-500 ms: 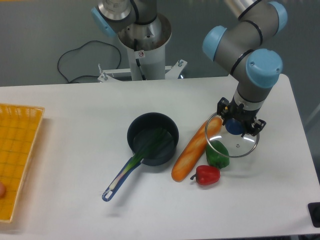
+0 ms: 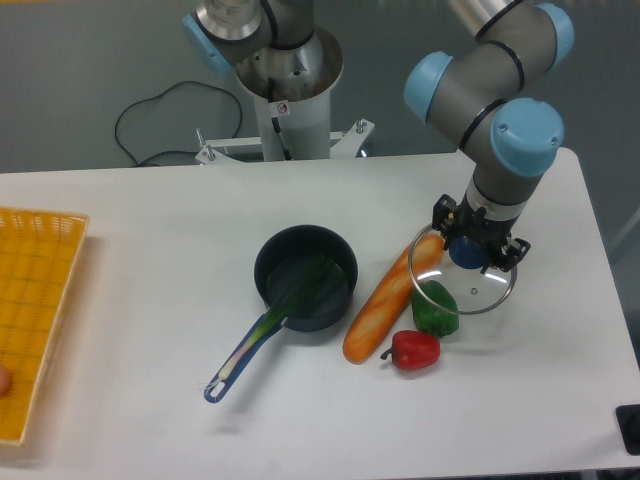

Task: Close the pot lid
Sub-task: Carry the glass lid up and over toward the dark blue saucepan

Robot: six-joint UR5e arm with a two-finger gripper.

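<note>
- No brand or legible writing; a small red-ringed sticker point(image 2: 281, 107) marks the robot base
- Claw point(image 2: 470, 247) clenched on the lid point(image 2: 465, 283) knob, right of the open pot point(image 2: 306, 277) on the desk point(image 2: 150, 250)

Clear glossy glass lid point(image 2: 480, 288) with metal rim; matt dark pot point(image 2: 306, 276); smooth white table point(image 2: 150, 260).

Grey tubular arm point(image 2: 487, 75) with light blue joint caps, silver base column point(image 2: 290, 95), small black gripper point(image 2: 479, 240)
</note>
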